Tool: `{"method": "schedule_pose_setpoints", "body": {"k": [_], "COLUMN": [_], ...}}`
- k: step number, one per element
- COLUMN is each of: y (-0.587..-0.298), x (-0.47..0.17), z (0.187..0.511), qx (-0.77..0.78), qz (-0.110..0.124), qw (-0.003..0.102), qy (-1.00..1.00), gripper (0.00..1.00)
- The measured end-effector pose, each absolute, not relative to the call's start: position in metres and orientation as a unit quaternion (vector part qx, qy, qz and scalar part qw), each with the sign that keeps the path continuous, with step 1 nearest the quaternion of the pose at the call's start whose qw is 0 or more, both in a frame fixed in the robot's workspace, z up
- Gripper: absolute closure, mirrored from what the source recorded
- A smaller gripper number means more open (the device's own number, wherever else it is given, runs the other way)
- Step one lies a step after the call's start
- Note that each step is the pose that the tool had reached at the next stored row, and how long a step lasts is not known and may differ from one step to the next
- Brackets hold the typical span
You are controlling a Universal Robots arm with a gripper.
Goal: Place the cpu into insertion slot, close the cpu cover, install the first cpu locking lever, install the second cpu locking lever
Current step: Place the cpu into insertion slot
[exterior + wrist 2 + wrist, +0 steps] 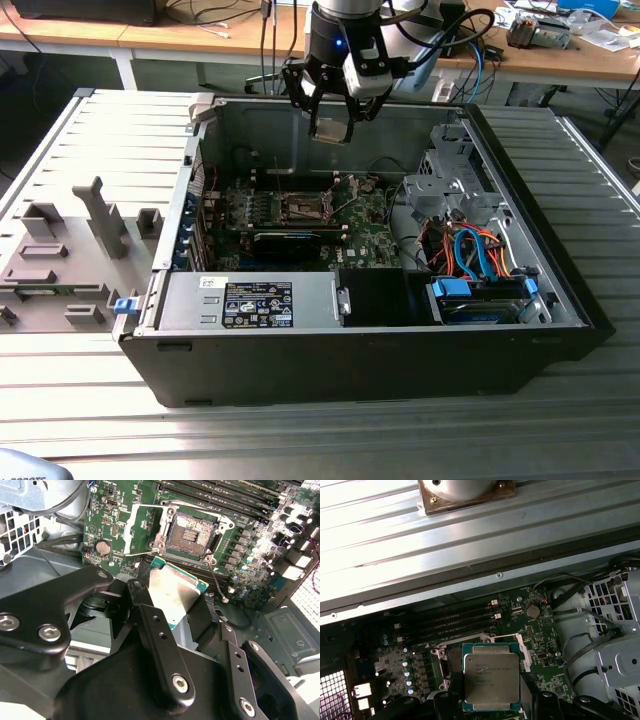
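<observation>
Pincer clenched on cpu, fingers on two opposite edges. In the first wrist view the cpu sits metal top up and roughly level.

Position: it hangs high over the open case, in front of the far wall and well apart from the board. Slot is on the board, nearer than the pincer and slightly to the exterior view's left.

Second wrist view:
- slot empty, contacts bare
- cover swung open, lying just beside the slot
- levers look unlatched

Step in hand: the first one, placing the cpu. Nothing is seated, and the cover and both levers are not yet done.

My read on what the placement calls for:
- chip square over the slot, corner orientation matched
- flat descent, no tilt, no dragging across the contacts
- let go only once it sits inside the rim

Count:
- cpu: 1
- slot: 1
- cover: 1
- levers: 2, as far as I can tell. One wire arm at the slot's corner, another along its opposite side.
- case: 1, on the counter
</observation>
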State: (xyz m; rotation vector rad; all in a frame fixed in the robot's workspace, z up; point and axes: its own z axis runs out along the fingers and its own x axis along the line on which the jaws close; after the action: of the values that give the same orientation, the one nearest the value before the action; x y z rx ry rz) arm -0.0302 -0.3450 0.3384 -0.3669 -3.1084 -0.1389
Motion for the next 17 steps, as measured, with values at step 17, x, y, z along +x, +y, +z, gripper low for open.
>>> {"method": "schedule_pose_setpoints", "body": {"k": [17], "y": [-0.345], "x": [-0.0302], "z": [0.3372], "qx": [-0.121], "qz": [-0.044], "qw": [0.004], "qy": [-0.992], "gripper": [0.46]}}
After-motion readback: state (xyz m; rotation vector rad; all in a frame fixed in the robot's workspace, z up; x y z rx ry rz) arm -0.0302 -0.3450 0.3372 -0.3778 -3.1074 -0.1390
